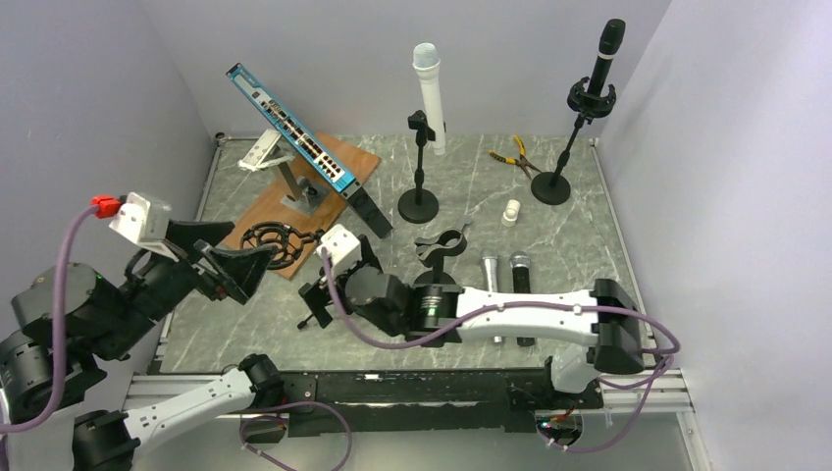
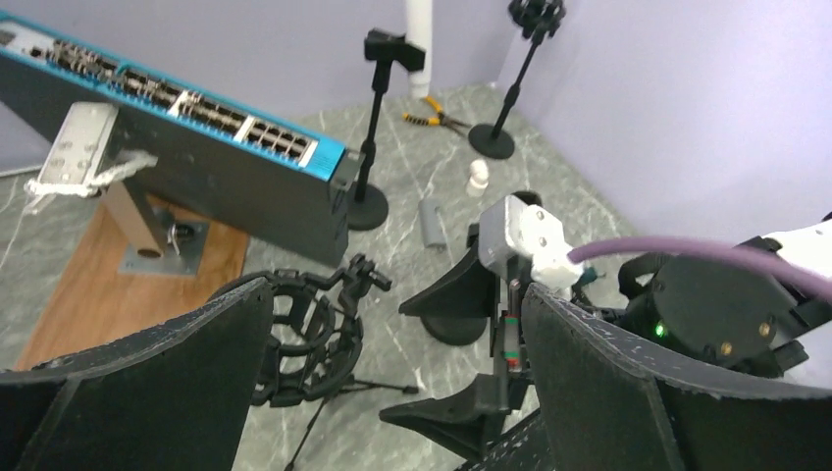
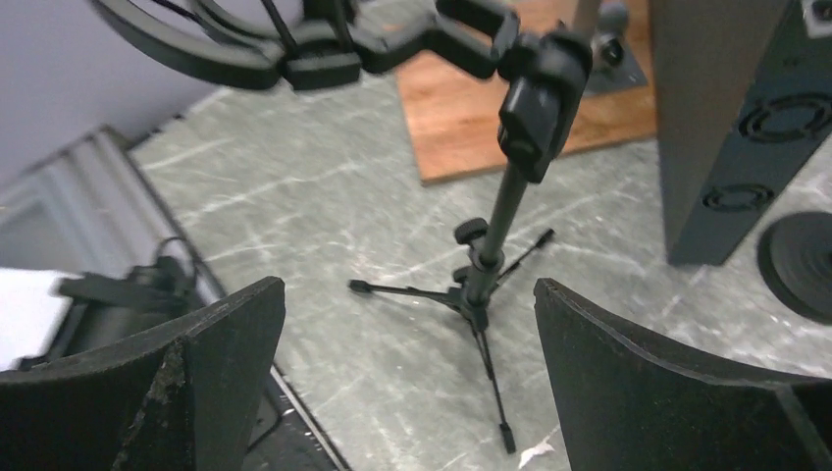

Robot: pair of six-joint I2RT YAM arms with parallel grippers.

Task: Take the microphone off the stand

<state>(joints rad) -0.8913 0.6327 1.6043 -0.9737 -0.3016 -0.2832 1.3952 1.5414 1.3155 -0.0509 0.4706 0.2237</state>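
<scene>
A white microphone stands upright in the clip of a round-based stand at the back centre. A black microphone sits in a shock mount on a second stand at the back right. Both stands show in the left wrist view, the first and the second. My left gripper is open and empty at the left, facing an empty shock mount on a tripod. My right gripper is open and empty, with the tripod ahead of its jaws.
A blue-faced network switch leans on a bracket over a wooden board. A silver mic and a black mic lie on the table by my right arm. A clip on another round-based stand, pliers and a small white piece lie nearby.
</scene>
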